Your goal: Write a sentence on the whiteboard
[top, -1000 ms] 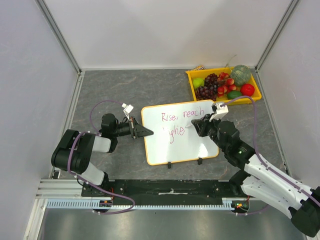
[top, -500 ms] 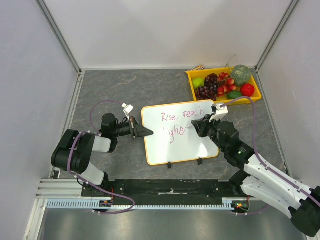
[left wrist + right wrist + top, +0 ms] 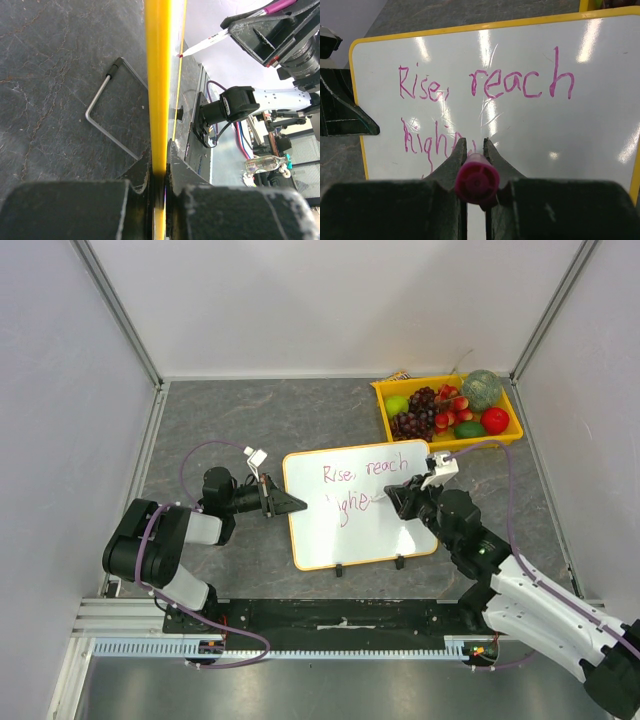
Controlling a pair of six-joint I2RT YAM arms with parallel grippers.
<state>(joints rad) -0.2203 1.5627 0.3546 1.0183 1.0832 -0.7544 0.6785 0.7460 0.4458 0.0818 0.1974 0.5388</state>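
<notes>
L gripper clamps whiteboard edge; R gripper grips marker, tip pointing left onto sentence.

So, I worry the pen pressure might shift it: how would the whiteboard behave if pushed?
Probably stiff: the whiteboard shows a dead-straight rim with the left gripper clamping one edge. Likely light, being thin, so it could slide or pivot under the marker if unclamped. Its glossy face, full of reflections, looks slippery.

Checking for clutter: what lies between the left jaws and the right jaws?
Only the whiteboard and the sentence on it, from the left jaws clamping its edge to the right jaws' marker. The top view shows it.
</notes>
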